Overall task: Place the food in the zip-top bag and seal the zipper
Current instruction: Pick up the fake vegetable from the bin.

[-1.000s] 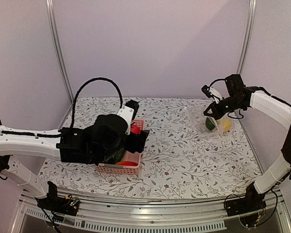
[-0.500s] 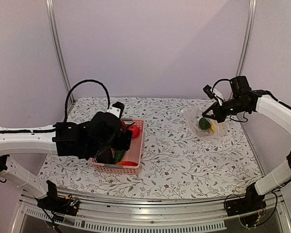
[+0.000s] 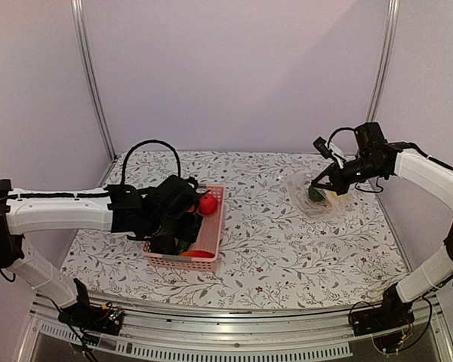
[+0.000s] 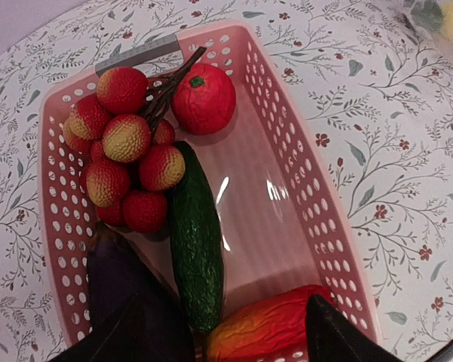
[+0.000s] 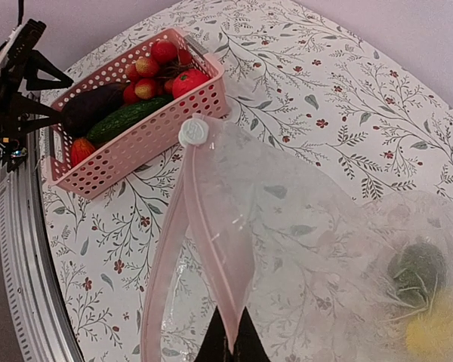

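Pink zipper (image 5: 220,253) — between right fingers (image 5: 214,344).

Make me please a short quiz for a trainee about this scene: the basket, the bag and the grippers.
1. True or false: the cucumber lies inside the zip-top bag, not in the pink basket.
2. Where does the right gripper hold the bag? A: at the pink zipper. B: at its closed bottom. C: nowhere.
3. How many food pieces show inside the bag?
Key: 1 false; 2 A; 3 two, one green piece and one yellow piece.
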Controlling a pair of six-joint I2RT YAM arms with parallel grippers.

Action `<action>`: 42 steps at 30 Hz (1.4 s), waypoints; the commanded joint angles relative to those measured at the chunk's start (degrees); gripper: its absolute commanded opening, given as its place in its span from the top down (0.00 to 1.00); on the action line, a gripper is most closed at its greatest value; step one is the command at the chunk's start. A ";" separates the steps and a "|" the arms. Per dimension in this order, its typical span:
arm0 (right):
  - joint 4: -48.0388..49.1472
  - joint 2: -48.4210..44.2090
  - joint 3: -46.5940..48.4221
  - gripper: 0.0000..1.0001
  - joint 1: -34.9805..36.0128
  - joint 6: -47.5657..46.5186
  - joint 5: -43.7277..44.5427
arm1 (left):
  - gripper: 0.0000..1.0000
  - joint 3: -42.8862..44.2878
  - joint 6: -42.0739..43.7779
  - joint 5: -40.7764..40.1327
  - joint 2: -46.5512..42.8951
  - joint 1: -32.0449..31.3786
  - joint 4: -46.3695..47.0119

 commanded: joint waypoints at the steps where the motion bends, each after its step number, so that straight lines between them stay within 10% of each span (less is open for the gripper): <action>1: 0.00 0.40 -0.72 1.00 0.00 -0.66 -1.05 | 0.29 2.35 0.73 5.69 3.14 3.47 -4.13; 42: 0.45 1.22 -1.34 1.00 0.07 -1.04 -1.03 | 0.33 12.31 7.77 19.78 24.51 15.03 -8.12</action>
